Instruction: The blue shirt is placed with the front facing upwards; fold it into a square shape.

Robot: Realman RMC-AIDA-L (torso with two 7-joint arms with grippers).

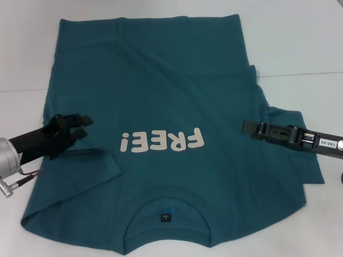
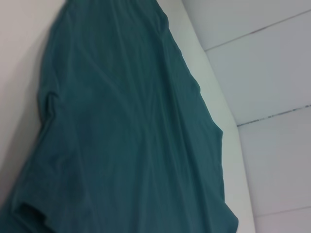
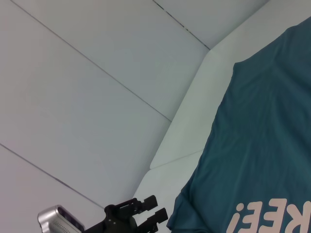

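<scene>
Left pincer (image 1: pixel 80 126), released, hovers over the blue shirt (image 1: pixel 161 96)'s left sleeve; right pincer (image 1: pixel 247 128), grip unclear, over the right.

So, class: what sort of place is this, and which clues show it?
Probably a robot test bench: a bare white table, one blue shirt laid flat, the left gripper and right gripper over it.
</scene>
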